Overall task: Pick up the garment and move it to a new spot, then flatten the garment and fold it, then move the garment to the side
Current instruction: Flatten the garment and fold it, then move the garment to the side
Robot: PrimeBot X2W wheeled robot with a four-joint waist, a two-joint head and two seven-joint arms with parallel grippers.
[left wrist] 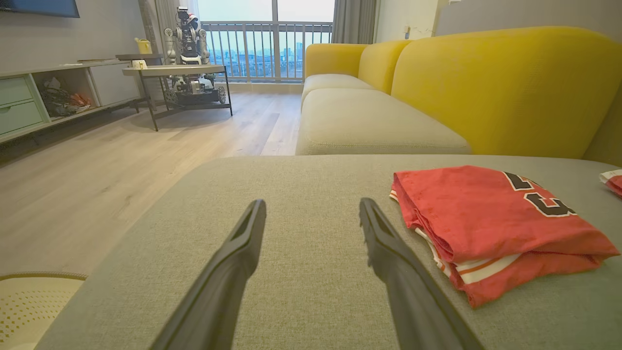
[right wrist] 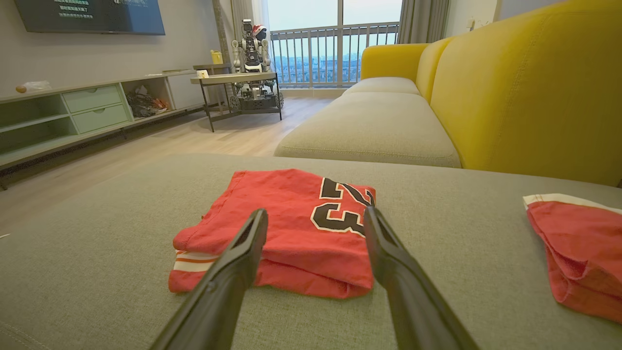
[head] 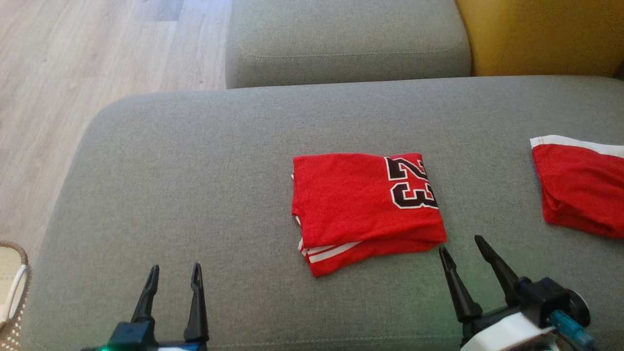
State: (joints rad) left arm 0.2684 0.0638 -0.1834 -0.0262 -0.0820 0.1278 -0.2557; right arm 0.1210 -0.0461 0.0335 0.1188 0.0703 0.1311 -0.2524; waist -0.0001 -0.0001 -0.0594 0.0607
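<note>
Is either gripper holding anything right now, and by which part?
Nothing is held: left gripper and right gripper are open; the folded jersey lies free.

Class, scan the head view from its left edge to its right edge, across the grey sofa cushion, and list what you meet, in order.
In order: pale basket with a woven rim → left gripper → folded red jersey with black number 23 → right gripper → second red garment with white trim.
</note>
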